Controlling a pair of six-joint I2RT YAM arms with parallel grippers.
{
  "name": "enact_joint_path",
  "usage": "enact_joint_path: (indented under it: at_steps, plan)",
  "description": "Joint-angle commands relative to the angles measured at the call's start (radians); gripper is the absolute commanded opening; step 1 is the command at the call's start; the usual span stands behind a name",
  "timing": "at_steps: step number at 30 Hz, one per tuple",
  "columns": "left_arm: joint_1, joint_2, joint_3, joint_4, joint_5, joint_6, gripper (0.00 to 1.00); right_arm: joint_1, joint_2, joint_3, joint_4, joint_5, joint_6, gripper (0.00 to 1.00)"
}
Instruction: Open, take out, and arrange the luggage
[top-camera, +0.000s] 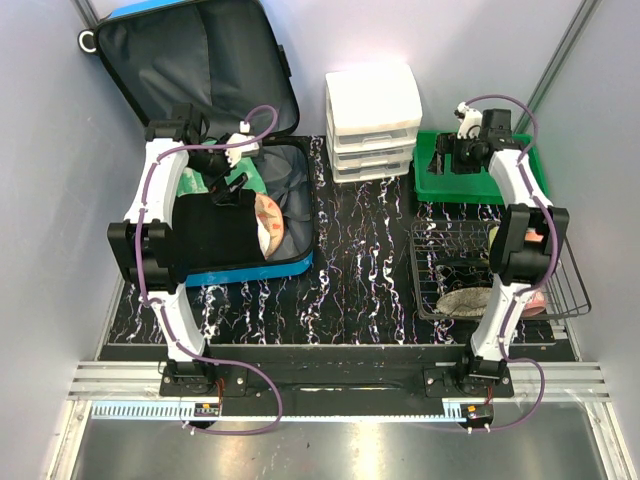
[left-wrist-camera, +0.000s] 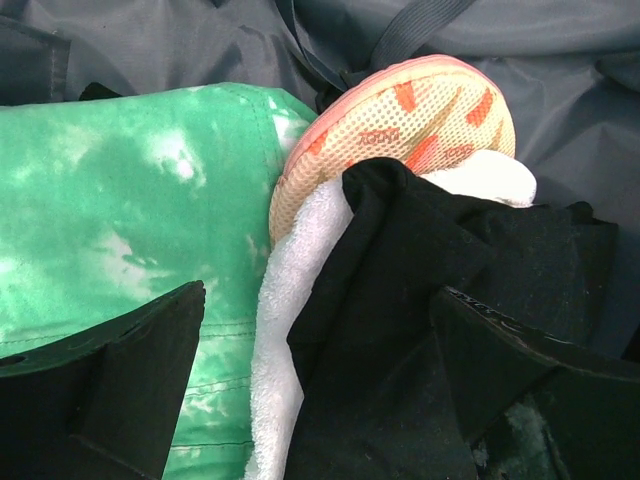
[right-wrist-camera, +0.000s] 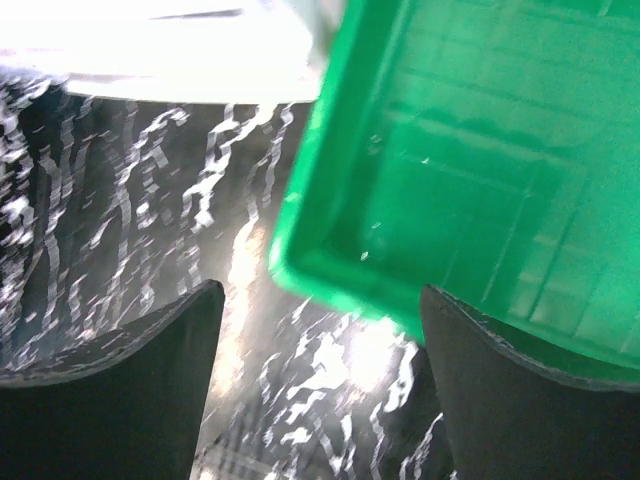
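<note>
The blue luggage (top-camera: 250, 270) lies open at the left of the table, its grey-lined lid (top-camera: 200, 60) leaning back. Inside lie a green tie-dye garment (left-wrist-camera: 120, 220), a white fluffy piece (left-wrist-camera: 285, 300), a cream and orange shoe sole (left-wrist-camera: 410, 115) and a black cloth (left-wrist-camera: 400, 300). My left gripper (left-wrist-camera: 320, 400) hangs open just over these things, one finger above the green garment and the other above the black cloth; it holds nothing. My right gripper (right-wrist-camera: 320, 400) is open and empty above the near-left corner of the green tray (right-wrist-camera: 450, 170).
A white three-drawer organiser (top-camera: 372, 110) stands at the back centre, next to the green tray (top-camera: 440, 185). A wire basket (top-camera: 570, 290) holding a few items sits at the right, beside the right arm. The table top is dark and marbled (top-camera: 360, 260).
</note>
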Motion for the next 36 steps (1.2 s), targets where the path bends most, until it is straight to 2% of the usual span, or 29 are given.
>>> enact_joint_path:
  at_steps: [1, 4, 8, 18, 21, 24, 30, 35, 36]
  plan:
    - [-0.004, -0.052, -0.004, 0.053, -0.027, -0.027, 0.99, -0.006, 0.130, 0.161, 0.032, 0.127, 0.015, 0.85]
    - [-0.004, -0.050, -0.004, 0.065, -0.042, -0.033, 0.99, -0.006, 0.205, 0.220, -0.020, 0.126, 0.004, 0.85]
    - [-0.004, -0.050, 0.001, 0.076, -0.039, -0.046, 0.99, -0.006, 0.239, 0.203, -0.066, 0.069, 0.022, 0.83]
    - [-0.004, -0.058, -0.005, 0.053, -0.036, 0.045, 0.99, -0.006, 0.065, -0.148, -0.141, 0.020, 0.039, 0.79]
    - [-0.003, -0.041, 0.008, 0.038, -0.028, 0.072, 0.99, -0.006, 0.014, -0.191, -0.149, -0.004, 0.022, 0.81]
    - [-0.004, -0.018, 0.022, 0.029, -0.021, 0.091, 0.99, -0.005, -0.024, -0.182, -0.123, -0.067, 0.050, 0.82]
    - [-0.035, 0.040, 0.087, -0.106, -0.010, 0.163, 0.98, 0.011, -0.061, -0.104, -0.062, -0.161, 0.101, 0.88]
    - [-0.035, 0.016, 0.071, -0.240, 0.022, 0.192, 0.90, 0.032, -0.104, -0.075, -0.016, -0.234, 0.114, 0.90]
    - [-0.034, -0.003, 0.052, -0.246, 0.022, 0.192, 0.78, 0.049, -0.107, -0.073, 0.000, -0.247, 0.114, 0.90]
